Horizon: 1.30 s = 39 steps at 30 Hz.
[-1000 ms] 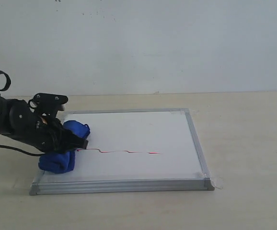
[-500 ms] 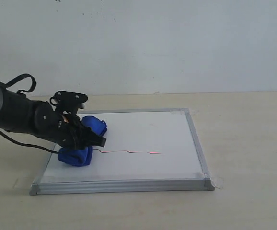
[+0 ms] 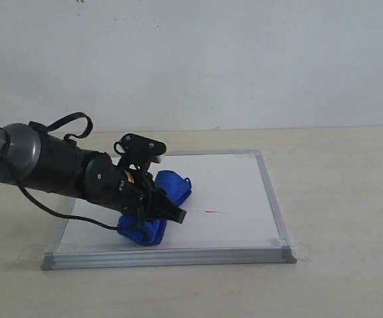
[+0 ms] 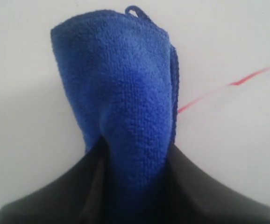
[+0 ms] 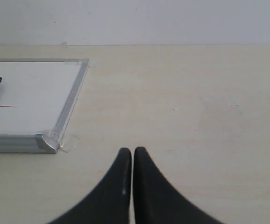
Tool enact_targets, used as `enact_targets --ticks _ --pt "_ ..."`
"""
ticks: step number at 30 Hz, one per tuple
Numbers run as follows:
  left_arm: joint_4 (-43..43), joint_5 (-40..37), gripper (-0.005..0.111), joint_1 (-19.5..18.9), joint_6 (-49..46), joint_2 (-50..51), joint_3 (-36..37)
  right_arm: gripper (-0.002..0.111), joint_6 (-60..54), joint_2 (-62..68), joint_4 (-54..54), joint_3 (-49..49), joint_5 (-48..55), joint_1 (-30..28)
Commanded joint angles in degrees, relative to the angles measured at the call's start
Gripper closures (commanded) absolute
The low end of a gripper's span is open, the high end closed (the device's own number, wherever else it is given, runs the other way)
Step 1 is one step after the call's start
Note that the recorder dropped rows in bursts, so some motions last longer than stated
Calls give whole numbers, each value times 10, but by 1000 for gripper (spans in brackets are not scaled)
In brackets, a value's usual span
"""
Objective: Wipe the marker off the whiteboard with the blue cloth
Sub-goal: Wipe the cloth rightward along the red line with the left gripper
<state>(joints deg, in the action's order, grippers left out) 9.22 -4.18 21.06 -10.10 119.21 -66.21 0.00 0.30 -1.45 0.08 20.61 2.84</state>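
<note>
The whiteboard (image 3: 231,185) lies flat on the table, silver-framed. My left gripper (image 3: 158,205) is shut on the blue cloth (image 3: 171,187), which presses on the board near its middle front. In the left wrist view the blue cloth (image 4: 121,93) bulges out from between the black fingers (image 4: 195,186). Only a short piece of the red marker (image 3: 213,211) line shows to the right of the cloth; in the left wrist view the marker (image 4: 228,86) runs away from the cloth's edge. My right gripper (image 5: 133,151) is shut and empty, over bare table beside the board's corner (image 5: 46,142).
The beige table (image 3: 337,199) stretches to the right of the board. A pale wall (image 3: 211,59) rises behind. A strip of clear tape (image 3: 301,252) sticks at the board's front right corner. The left arm's black cable (image 3: 72,122) loops above its wrist.
The left gripper has dragged the blue cloth rightwards along the red line. The line's left part is gone; only a short stub remains visible.
</note>
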Motion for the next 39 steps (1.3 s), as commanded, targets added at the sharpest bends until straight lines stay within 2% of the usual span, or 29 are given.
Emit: enact_targets --ticks 1,7,11,14,23,25,28,33,39 --pt "7 -41 103 -62 -3 4 9 107 0 -3 3 -1 -1 -3" --pt "6 -54 103 -157 0 4 9 107 0 -3 3 -1 -1 -3" --pt "13 -64 103 -171 0 4 9 107 0 -3 3 -1 -1 -3" --pt "17 -65 103 -141 0 4 9 107 0 -3 3 -1 -1 -3" --pt "20 -62 103 4 0 4 9 107 0 -3 3 -1 -1 -3" --pt "20 -57 103 22 0 4 9 107 0 -3 3 -1 -1 -3" --pt "19 -50 103 23 0 4 9 107 0 -3 3 -1 -1 -3" --pt "0 -47 103 -29 0 4 9 107 0 -3 3 -1 -1 -3" --pt "-2 -50 103 -140 0 4 9 107 0 -3 3 -1 -1 -3"
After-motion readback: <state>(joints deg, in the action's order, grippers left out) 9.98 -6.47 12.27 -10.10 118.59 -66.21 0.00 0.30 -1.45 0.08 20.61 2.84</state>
